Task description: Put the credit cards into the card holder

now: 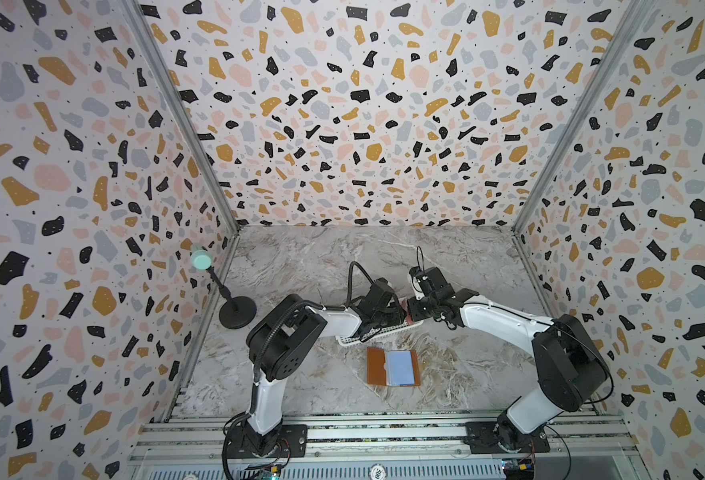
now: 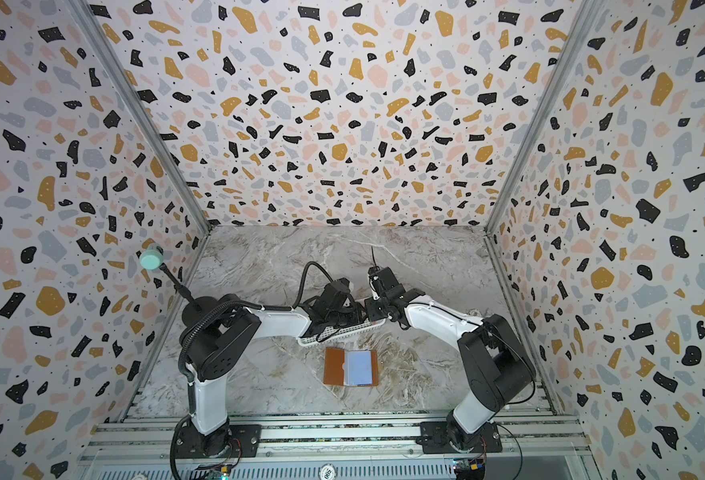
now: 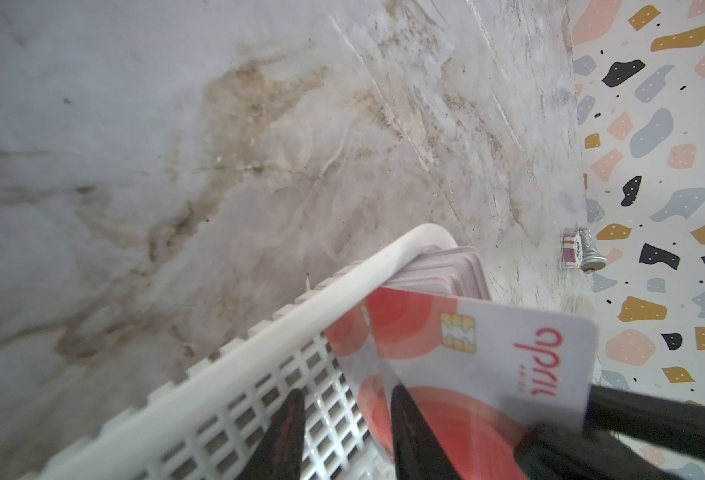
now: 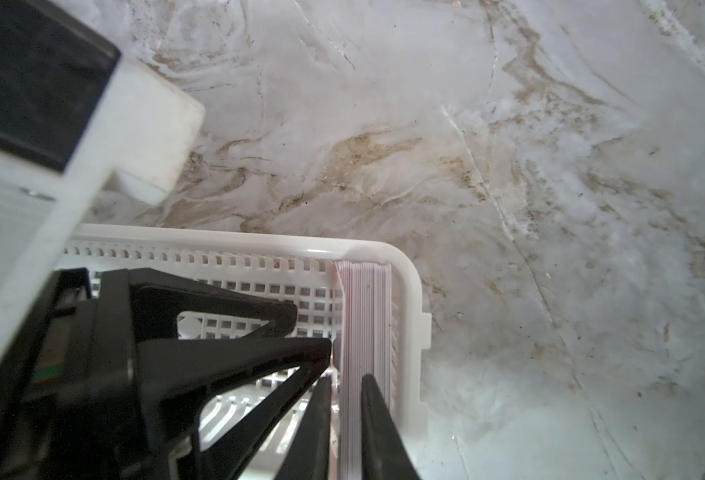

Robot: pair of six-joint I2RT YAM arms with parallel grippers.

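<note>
The right gripper (image 4: pixel 344 382), jaws clamped on a few credit cards (image 4: pixel 367 299) standing on edge in the white basket (image 4: pixel 217 239). The left gripper (image 3: pixel 346 392), jaws apart inside the basket beside the cards. The card holder (image 1: pixel 392 366) lies open on the table (image 1: pixel 300 270), at 6 o'clock from the basket.

Both my arms, left arm (image 1: pixel 338 320) and right arm (image 1: pixel 500 320), have white link shells between black joint housings and sit on black base plates (image 1: pixel 296 434) with visible screw heads. A black corrugated cable conduit (image 1: pixel 268 336) runs along the left arm; thin black wires hang off the right. Fingers of my right gripper (image 4: pixel 345 378): black, tapering blades.
</note>
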